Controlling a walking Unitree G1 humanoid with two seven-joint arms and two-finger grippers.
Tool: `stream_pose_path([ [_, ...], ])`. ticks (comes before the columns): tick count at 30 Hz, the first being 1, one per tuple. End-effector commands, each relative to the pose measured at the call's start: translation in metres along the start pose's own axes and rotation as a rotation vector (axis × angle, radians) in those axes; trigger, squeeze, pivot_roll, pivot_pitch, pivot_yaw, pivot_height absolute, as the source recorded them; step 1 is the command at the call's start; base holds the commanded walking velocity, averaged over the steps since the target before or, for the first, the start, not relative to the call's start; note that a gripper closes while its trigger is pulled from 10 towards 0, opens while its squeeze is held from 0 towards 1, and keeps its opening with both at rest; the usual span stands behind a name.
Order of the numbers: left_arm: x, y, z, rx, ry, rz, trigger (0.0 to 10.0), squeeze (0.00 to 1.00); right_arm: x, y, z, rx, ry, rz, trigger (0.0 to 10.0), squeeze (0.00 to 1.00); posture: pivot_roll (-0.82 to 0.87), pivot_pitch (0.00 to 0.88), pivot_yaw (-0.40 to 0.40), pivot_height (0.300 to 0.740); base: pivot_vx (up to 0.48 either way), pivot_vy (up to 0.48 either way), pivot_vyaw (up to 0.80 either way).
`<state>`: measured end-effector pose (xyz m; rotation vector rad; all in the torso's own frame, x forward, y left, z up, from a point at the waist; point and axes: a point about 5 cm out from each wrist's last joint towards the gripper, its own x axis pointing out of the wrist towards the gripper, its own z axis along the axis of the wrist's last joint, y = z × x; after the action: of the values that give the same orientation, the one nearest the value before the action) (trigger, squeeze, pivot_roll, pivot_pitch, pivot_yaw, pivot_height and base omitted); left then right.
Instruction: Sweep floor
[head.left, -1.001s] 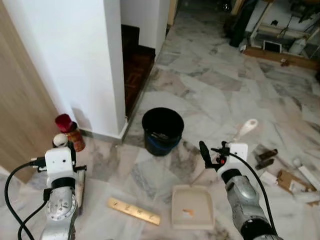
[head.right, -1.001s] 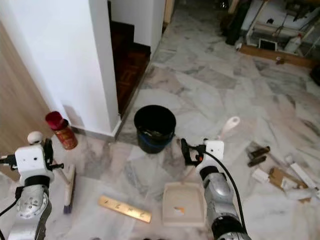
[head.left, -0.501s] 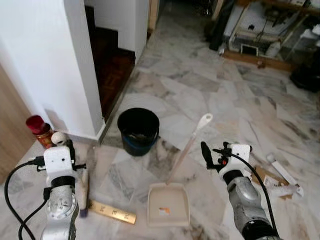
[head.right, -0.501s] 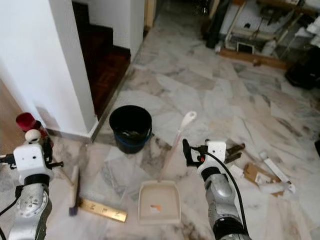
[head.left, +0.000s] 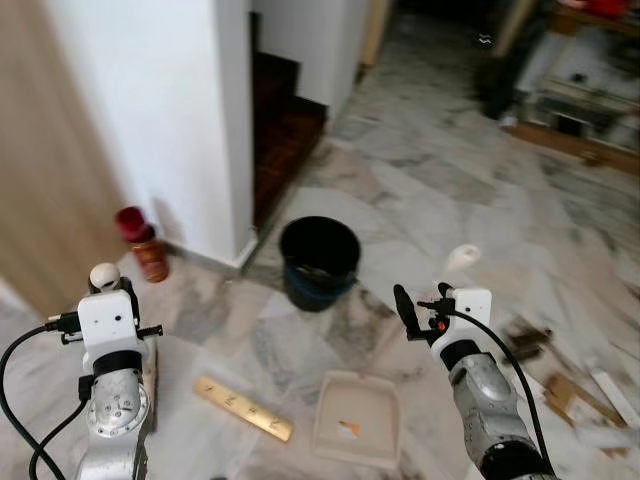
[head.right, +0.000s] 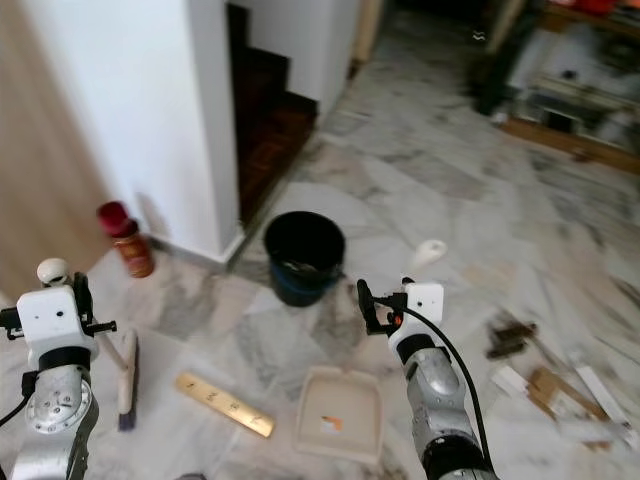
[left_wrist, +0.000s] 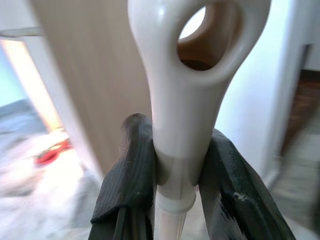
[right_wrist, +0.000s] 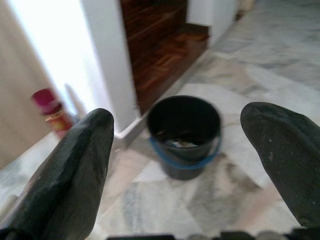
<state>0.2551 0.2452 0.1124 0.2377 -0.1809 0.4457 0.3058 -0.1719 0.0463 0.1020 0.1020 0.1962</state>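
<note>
Left gripper (left_wrist: 175, 165) pinches the broom handle (left_wrist: 192, 75) just below its hanging eye; the handle stands near-upright, brush head (head.right: 126, 380) down on the marble floor (head.right: 440, 200). Right gripper (right_wrist: 180, 165), fingers spread wide, faces the black bucket (head.right: 304, 256). The dustpan (head.right: 336, 412) lies flat, its handle pointing away from the robot.

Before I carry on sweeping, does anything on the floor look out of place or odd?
Yes. Loose litter, cardboard scraps and dark sticks, lies on the marble at the robot's right. A wooden strip lies flat beside the dustpan, which holds one small orange scrap. The left gripper grips the broom handle.
</note>
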Motion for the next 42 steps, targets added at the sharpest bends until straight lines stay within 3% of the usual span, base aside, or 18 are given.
stream_pose_path([
  [1,0.002,0.001,0.010,0.011,-0.045,0.012,10.0,0.00,-0.001,-0.003,0.002,-0.009,-0.008,-0.005,10.0,0.00,0.14,0.101,-0.121,0.740,0.000,0.000,0.80],
  [35,-0.003,-0.015,0.009,0.015,-0.035,-0.003,10.0,0.00,0.000,0.001,0.002,-0.036,-0.004,0.032,10.0,0.00,0.13,0.122,-0.138,0.740,0.000,0.000,0.80],
  [42,-0.005,-0.014,0.006,0.022,-0.027,-0.001,10.0,0.00,0.000,0.001,0.002,-0.027,0.001,0.036,10.0,0.00,0.13,0.123,-0.140,0.740,0.000,0.000,0.00],
])
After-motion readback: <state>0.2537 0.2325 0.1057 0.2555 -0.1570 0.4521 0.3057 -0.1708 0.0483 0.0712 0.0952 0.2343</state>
